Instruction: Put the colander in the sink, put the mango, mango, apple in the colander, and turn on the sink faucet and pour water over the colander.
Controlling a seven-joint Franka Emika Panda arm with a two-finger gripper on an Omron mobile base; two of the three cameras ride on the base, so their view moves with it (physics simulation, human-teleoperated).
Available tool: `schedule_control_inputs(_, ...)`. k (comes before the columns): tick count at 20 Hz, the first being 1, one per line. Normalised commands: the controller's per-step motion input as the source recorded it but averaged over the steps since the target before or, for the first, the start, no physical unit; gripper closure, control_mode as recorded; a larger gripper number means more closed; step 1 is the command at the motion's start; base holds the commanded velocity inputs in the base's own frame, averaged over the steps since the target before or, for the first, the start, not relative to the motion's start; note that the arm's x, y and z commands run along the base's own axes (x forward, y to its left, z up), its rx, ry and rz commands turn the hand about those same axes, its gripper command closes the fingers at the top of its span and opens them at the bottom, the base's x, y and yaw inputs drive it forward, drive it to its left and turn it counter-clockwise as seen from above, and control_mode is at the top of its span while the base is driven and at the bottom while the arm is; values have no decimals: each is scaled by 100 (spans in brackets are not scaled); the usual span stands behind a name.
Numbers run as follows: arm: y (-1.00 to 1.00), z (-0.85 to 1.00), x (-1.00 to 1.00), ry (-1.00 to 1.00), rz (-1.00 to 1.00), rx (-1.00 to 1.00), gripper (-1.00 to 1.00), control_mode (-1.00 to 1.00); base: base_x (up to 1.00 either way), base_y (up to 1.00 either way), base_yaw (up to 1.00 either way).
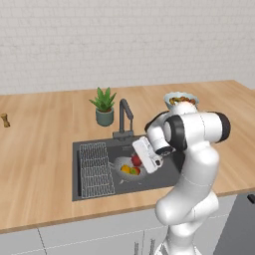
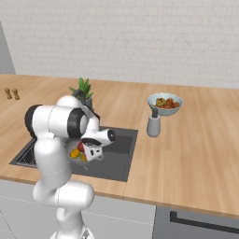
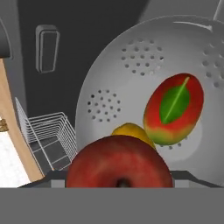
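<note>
Gleaming round red apple [image 3: 119, 162]

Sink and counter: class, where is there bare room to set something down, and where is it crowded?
Free: the counter left of the sink, between the plant and the left edge; also the counter right of the soap dispenser. Crowded: the sink, with the rack, the colander holding fruit, and the gripper above it.

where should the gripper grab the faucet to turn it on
Judging from the base views, take the sink faucet at the upright lever beside its stem behind the sink, coming from the basin side over the colander. The lever is slim and vertical, so the jaws can straddle it.
</note>
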Motion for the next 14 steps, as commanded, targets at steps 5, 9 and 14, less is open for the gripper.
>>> schedule_control_inputs(5,19,-39,43,0,0,-3,100,-100,0,0,0)
schedule_control_inputs(9,9,-57,29,-2,0,-5,100,-100,0,0,0)
schedule_control_inputs(14,12,-41,-7,-12,0,-4,100,-100,0,0,0)
